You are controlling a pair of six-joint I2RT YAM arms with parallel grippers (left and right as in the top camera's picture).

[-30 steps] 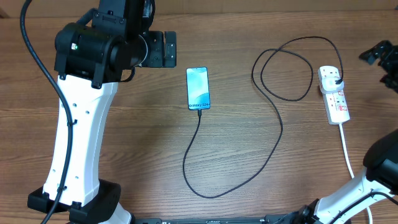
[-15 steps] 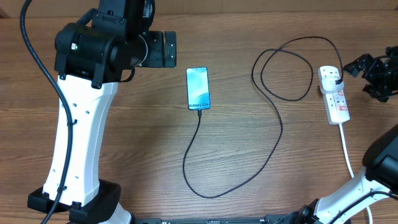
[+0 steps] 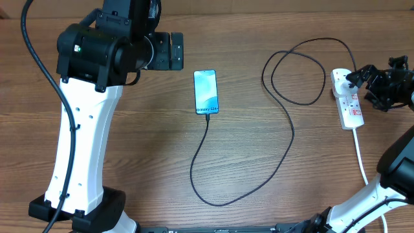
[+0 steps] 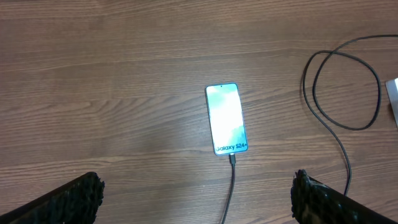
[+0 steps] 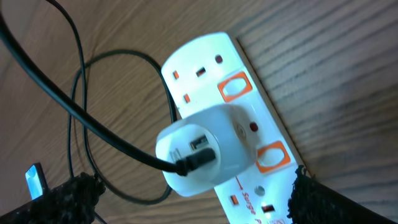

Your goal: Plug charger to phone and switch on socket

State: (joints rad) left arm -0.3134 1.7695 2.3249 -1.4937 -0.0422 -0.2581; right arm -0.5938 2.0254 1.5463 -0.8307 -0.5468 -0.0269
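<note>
— Which step now?

— Switching on, by the look of it. Plugging seemingly done: black charger [image 5: 186,163] run into the short edge of the phone [image 4: 226,119], out ahead of the left gripper [image 4: 196,202] and well clear of it.

— Holding anything there?

— Nothing. Spread wide and empty.

— And on the other side?

— Hovering with the right gripper [image 3: 366,89] right over the socket [image 5: 199,53], fingers far apart, gripping nothing. Directly beneath, between the fingertips: a white adapter [image 5: 239,140] seated in the socket, with the charger's far end entering its side.

— Touching yet?

— Not visibly. Hard to judge the gap from above.

— So what next?

— Probably closing the fingers or turning one tip down, then pressing the orange-framed switch [image 5: 273,155] just beside the adapter, toward the right-hand fingertip. Impossible to tell on from off here.

— Any hazard?

— Nudging the adapter, or sliding the light socket along instead of rocking the switch. Better to press straight down, gently.
</note>
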